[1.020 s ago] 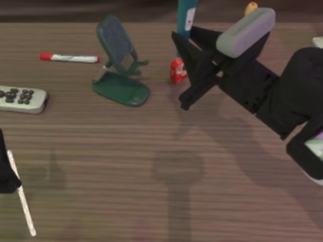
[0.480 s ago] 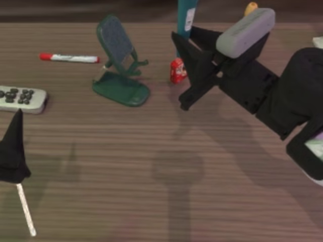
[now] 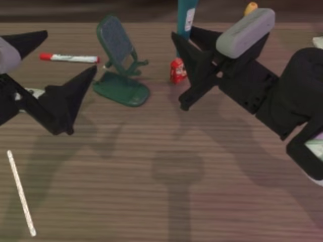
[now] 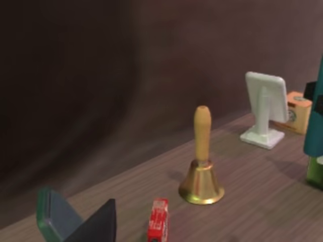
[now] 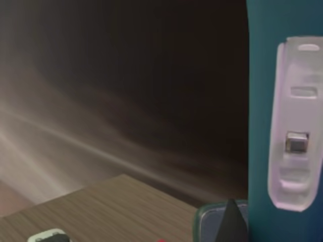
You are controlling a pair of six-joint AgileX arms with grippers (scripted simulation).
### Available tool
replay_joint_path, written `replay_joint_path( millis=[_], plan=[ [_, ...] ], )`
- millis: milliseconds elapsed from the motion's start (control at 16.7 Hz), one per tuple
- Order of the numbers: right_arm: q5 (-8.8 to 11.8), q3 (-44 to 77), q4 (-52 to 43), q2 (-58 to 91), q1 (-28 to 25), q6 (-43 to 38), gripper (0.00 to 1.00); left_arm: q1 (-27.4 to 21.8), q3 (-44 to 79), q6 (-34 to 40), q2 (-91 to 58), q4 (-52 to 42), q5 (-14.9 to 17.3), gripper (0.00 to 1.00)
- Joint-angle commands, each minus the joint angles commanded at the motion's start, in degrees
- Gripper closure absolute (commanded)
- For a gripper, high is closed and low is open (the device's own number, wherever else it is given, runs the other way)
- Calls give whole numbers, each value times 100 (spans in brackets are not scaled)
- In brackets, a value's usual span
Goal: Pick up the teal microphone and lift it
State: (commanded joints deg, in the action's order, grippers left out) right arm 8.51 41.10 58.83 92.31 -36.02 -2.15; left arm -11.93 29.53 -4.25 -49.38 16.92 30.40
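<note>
The teal microphone (image 3: 185, 15) hangs well above the table at the back; only its handle and white switch patch show in the top view, and the head is out of view. My right gripper (image 3: 182, 31) is shut on the handle. Up close in the right wrist view, the teal handle (image 5: 261, 101) and the switch patch (image 5: 298, 126) fill one side. The microphone (image 4: 316, 116) also shows at the edge of the left wrist view. My left gripper (image 3: 70, 50) is open at the table's left, above the red-capped marker and the remote.
A dark green phone stand (image 3: 118, 60), a red-capped marker (image 3: 68, 58) and a small red box (image 3: 177, 70) lie at the back. A remote (image 3: 31, 92) is mostly hidden under the left gripper. A white stick (image 3: 20, 194) lies front left. A brass bell (image 4: 202, 166) and white stand (image 4: 265, 108) stand farther back.
My left arm has swung from the front-left edge toward the back, its open gripper now over the remote. The right gripper and the microphone have stayed still.
</note>
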Motion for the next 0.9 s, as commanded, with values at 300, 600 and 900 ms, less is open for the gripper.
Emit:
replay_joint_path(
  millis=[300,600,900],
  plan=[
    [0,0,0,0,0,0,100,-408,1028,-155,-1658,601,1034,0],
    [0,0,0,0,0,0,100,-553,1413,-223,-2222,833,1403,0],
    [0,0,0,0,0,0,100,-590,1467,-218,-2295,847,1345,0]
  ],
)
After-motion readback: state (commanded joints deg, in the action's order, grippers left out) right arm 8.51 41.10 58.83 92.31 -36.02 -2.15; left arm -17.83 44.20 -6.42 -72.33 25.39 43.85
